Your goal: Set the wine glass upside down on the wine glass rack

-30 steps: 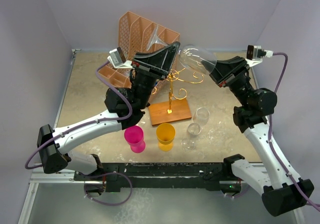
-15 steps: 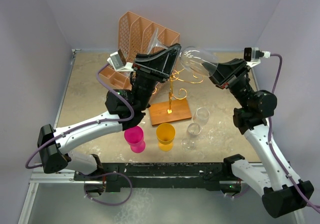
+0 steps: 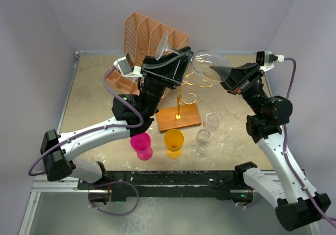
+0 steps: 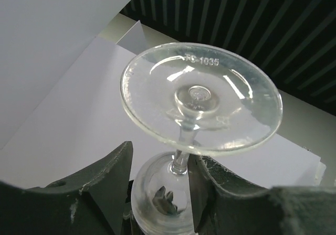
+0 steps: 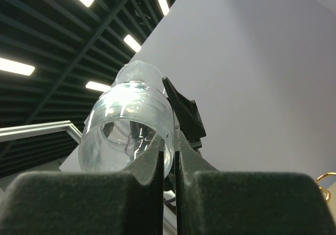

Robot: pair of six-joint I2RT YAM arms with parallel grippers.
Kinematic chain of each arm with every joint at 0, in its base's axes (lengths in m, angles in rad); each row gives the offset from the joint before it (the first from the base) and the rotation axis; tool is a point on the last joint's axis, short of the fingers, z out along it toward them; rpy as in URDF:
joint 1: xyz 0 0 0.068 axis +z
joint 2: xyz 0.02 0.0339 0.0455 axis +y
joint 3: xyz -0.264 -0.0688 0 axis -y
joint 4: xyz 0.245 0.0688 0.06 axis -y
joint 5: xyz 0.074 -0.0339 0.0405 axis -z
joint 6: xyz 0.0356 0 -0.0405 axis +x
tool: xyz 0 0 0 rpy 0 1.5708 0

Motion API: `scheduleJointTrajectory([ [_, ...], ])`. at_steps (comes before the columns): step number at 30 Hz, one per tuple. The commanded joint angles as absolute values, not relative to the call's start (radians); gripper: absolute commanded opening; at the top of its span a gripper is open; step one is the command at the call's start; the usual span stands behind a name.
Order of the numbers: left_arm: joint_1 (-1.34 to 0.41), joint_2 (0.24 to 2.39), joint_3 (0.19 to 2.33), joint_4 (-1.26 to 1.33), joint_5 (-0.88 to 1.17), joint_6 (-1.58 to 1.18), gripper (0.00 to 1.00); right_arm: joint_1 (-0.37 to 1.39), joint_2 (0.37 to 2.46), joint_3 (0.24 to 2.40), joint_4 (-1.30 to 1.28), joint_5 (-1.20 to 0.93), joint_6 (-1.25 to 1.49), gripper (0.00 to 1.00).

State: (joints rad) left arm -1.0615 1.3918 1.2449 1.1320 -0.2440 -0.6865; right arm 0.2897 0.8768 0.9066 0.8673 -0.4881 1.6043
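A clear wine glass hangs on its side in the air above the gold wire rack, which stands on a brown wooden base. My right gripper is shut on the rim of its bowl. My left gripper is open, and the stem passes between its fingers, close to the right one. The round foot lies just beyond the fingertips. A gold curl of the rack peeks in at the right edge of the right wrist view.
A peach slotted organizer stands behind the rack. A pink cup and a yellow cup sit in front of the wooden base. More clear glassware lies to the right of the base.
The left gripper has opened wider around the stem. The right arm has held the glass almost still. The rack has not moved.
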Motion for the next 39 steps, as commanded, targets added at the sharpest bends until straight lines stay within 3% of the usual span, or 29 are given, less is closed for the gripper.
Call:
scheduleJointTrajectory([
  [1,-1.058,1.416,1.244,1.129,-0.174,-0.618,0.44,0.299,0.841,0.956,0.952,-0.431,1.631,0.0],
  [5,-1.058,1.42,1.246,1.144,-0.142,-0.587,0.43,0.299,0.844,0.967,0.929,-0.433,1.619,0.0],
  [10,-1.058,1.422,1.253,1.153,-0.149,-0.552,0.15,0.299,0.85,0.974,0.922,-0.447,1.608,0.0],
  [15,-1.058,1.421,1.283,1.126,-0.145,-0.519,0.0,0.299,0.856,0.98,0.888,-0.477,1.584,0.0],
  [17,-1.058,1.421,1.29,1.115,-0.146,-0.521,0.04,0.299,0.855,0.98,0.872,-0.489,1.571,0.0],
  [20,-1.058,1.428,1.307,1.092,-0.149,-0.53,0.27,0.299,0.852,0.976,0.863,-0.497,1.564,0.0],
  [23,-1.058,1.44,1.315,1.107,-0.15,-0.537,0.31,0.3,0.851,0.978,0.868,-0.507,1.56,0.0],
  [25,-1.058,1.448,1.324,1.111,-0.15,-0.527,0.15,0.299,0.849,0.984,0.864,-0.514,1.55,0.0],
  [28,-1.058,1.447,1.312,1.132,-0.165,-0.518,0.01,0.299,0.851,0.987,0.851,-0.522,1.54,0.0],
  [36,-1.058,1.439,1.321,1.126,-0.173,-0.503,0.0,0.299,0.842,0.971,0.798,-0.529,1.511,0.01],
  [38,-1.056,1.433,1.321,1.106,-0.187,-0.504,0.0,0.299,0.838,0.974,0.783,-0.52,1.491,0.1],
  [39,-1.056,1.429,1.321,1.092,-0.197,-0.501,0.0,0.299,0.835,0.975,0.773,-0.513,1.481,0.19],
])
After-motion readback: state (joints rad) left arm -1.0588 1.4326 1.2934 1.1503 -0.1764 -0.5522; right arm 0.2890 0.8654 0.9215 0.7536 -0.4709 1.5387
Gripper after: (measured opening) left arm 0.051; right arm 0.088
